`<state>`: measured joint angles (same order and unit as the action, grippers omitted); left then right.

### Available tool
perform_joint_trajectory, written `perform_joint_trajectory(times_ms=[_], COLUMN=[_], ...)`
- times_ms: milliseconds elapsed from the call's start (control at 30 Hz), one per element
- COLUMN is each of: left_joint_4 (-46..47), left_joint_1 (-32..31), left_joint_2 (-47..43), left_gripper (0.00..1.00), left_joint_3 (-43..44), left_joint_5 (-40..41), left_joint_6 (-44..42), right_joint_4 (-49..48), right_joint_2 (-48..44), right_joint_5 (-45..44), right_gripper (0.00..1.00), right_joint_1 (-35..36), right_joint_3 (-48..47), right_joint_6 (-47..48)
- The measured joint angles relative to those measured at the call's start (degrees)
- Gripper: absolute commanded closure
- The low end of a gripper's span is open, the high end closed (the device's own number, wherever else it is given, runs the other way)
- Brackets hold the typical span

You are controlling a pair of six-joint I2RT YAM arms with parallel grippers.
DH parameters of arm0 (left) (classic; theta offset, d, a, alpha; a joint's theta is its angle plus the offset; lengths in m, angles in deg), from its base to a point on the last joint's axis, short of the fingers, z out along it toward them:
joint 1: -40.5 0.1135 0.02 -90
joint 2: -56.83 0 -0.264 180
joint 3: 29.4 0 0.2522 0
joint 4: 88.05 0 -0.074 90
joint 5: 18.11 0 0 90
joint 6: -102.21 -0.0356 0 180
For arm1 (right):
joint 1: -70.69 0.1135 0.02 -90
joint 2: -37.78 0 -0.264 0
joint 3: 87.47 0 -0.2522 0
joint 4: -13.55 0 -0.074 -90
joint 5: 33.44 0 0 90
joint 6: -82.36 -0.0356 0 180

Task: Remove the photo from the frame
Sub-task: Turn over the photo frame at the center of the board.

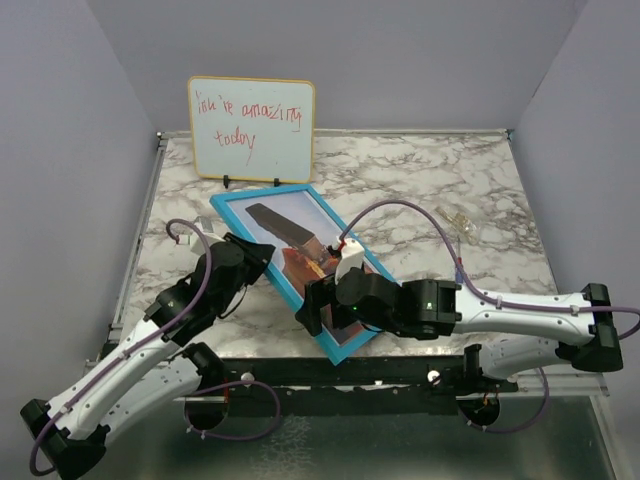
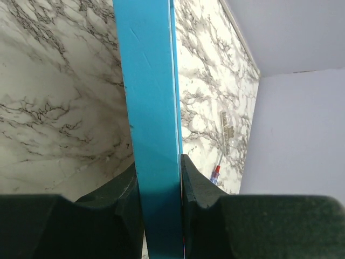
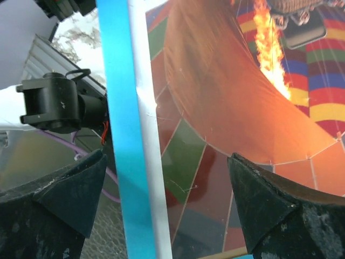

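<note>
While the one frame [image 1: 260, 193] is held askew above the table [image 1: 420, 180] just in front of the single whiteboard [image 1: 252, 128], its one photo [image 1: 290, 240] is inside it. Of the two grippers, the left gripper [image 2: 159, 167] is clamped on the frame's blue rim. The right gripper [image 3: 167, 162] stands wide open astride the frame's near edge.

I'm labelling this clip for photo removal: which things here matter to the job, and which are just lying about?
Job: frame; photo inside it; left gripper shut on the frame's edge; right gripper open over the photo.
Lying about: whiteboard with red writing; small clear item on the table.
</note>
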<state>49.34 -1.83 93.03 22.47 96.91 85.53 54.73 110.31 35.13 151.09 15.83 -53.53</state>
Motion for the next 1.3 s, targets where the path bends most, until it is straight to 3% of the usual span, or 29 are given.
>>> perform_joint_trajectory(times_ms=[233,533,700,1100,1300], left_joint_4=[-4.68,-10.32,-12.26,-14.53,-14.62], left_joint_1=[0.00,0.00,0.00,0.33,0.33], left_joint_2=[8.17,12.70,13.22,14.47,14.47], left_gripper=[1.00,1.00,1.00,1.00,1.00], left_joint_3=[9.03,16.48,17.42,18.62,18.62], left_joint_5=[0.31,0.37,0.39,0.46,0.50], left_joint_6=[-1.62,-3.30,-2.34,-0.28,-0.11], right_joint_4=[5.66,14.08,14.21,16.17,22.14], right_joint_2=[-1.97,4.46,4.72,12.00,16.94], right_joint_5=[-3.04,-11.52,-17.99,-22.49,-25.81], right_gripper=[0.01,0.08,0.13,0.27,0.34], right_joint_1=[0.00,4.28,11.26,13.79,13.90], right_joint_3=[-6.36,-19.34,-19.17,-21.55,-27.04], right_joint_6=[5.51,14.19,19.98,22.99,21.33])
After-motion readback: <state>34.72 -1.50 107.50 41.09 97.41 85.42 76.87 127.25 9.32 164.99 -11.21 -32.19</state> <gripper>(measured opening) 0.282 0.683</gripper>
